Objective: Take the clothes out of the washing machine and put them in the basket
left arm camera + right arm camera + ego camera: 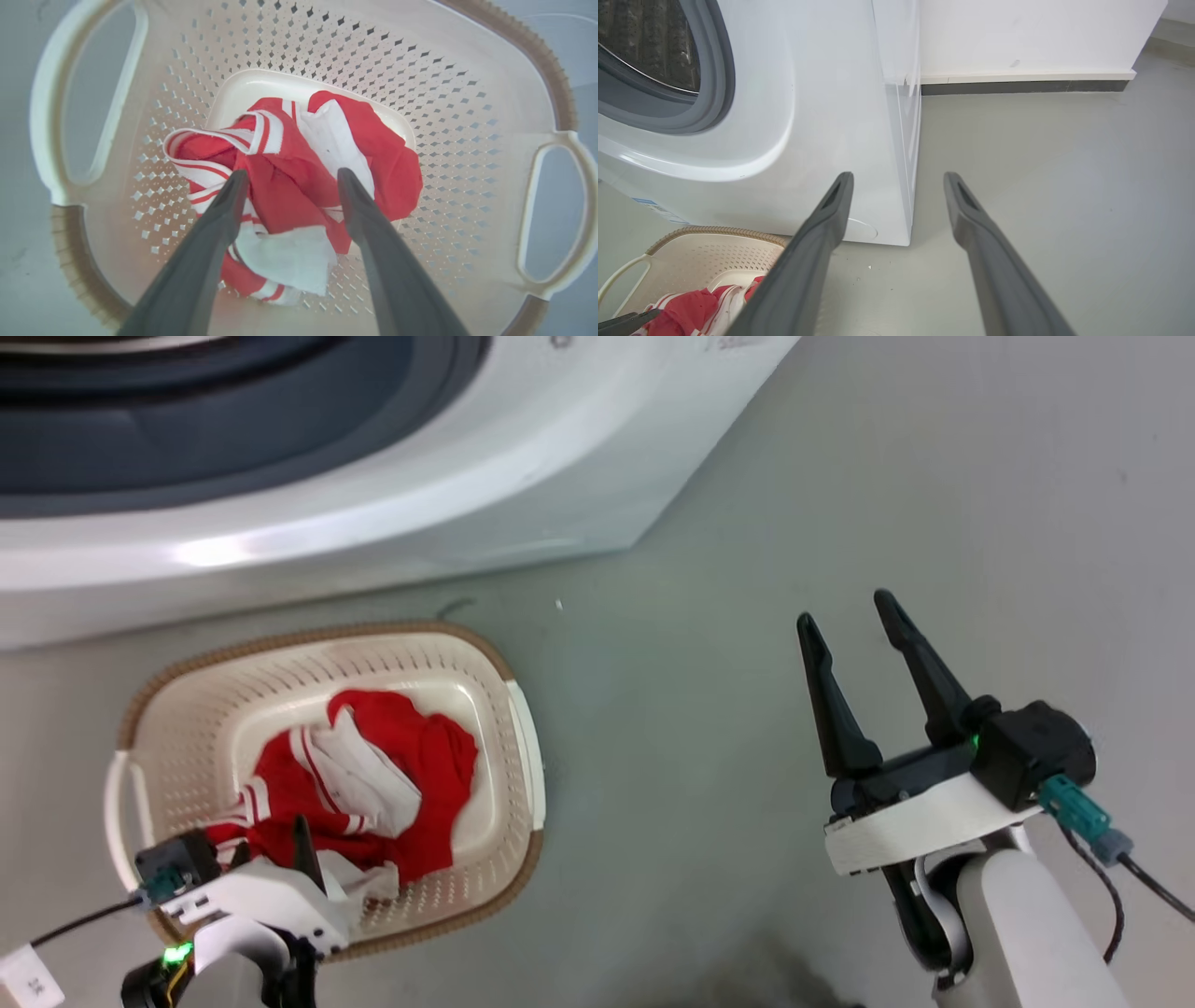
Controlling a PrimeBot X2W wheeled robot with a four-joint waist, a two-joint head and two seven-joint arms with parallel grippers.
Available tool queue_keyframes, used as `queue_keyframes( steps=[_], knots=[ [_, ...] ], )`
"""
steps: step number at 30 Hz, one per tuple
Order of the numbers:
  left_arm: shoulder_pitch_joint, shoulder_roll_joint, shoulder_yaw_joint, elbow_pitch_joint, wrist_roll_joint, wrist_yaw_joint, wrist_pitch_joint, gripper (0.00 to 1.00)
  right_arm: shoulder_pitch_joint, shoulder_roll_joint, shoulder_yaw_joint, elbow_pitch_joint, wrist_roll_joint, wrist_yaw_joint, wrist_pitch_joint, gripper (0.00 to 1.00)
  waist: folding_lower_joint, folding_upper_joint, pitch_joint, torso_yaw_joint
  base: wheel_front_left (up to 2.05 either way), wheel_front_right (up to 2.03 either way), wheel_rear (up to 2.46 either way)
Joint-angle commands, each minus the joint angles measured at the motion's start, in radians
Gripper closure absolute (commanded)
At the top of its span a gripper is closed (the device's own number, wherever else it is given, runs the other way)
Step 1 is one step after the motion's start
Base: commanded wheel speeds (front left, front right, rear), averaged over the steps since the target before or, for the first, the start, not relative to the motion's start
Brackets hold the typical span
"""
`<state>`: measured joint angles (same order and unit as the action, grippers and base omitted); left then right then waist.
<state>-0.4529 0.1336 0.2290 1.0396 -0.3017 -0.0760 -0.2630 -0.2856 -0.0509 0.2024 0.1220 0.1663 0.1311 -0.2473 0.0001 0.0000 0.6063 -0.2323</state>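
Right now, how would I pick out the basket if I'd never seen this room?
Find the big white washing machine; the basket sits on the grey floor just in front of it. Unlike the smooth machine, it is cream plastic full of small holes, brown-rimmed, with red and white clothes inside.

The clothes lay in the basket before the washer. My left gripper hung over its near rim; my right gripper gaped over the floor.
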Motion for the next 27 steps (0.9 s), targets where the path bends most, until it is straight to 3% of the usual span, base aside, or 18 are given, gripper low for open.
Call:
queue_keyframes(
  steps=[1, 11, 16, 27],
  knots=[
    [0.025, -0.009, 0.001, -0.007, 0.009, -0.007, -0.002, 0.00, 0.021, 0.001, -0.005, 0.012, -0.001, -0.001, -0.004, 0.00, -0.0001, 0.0000, -0.113, 0.028, 0.00, 0.00, 0.00],
    [0.153, -0.060, -0.020, -0.145, 0.073, -0.029, -0.002, 0.00, 0.124, 0.001, -0.079, 0.057, -0.023, -0.001, 0.029, 0.00, -0.0001, 0.0000, -0.375, 0.086, 0.00, 0.00, 0.00],
    [0.181, -0.070, -0.042, -0.228, 0.097, -0.038, -0.002, 0.00, 0.163, 0.001, -0.110, 0.047, -0.039, -0.001, 0.048, 0.00, -0.0001, 0.0000, -0.434, 0.104, 0.00, 0.00, 0.00],
    [0.234, -0.082, -0.140, -0.558, 0.172, -0.045, -0.003, 0.00, 0.254, 0.001, -0.186, -0.010, -0.063, -0.001, 0.094, 0.00, -0.0001, 0.0000, -0.544, 0.153, 0.00, 0.00, 0.00]
  ],
)
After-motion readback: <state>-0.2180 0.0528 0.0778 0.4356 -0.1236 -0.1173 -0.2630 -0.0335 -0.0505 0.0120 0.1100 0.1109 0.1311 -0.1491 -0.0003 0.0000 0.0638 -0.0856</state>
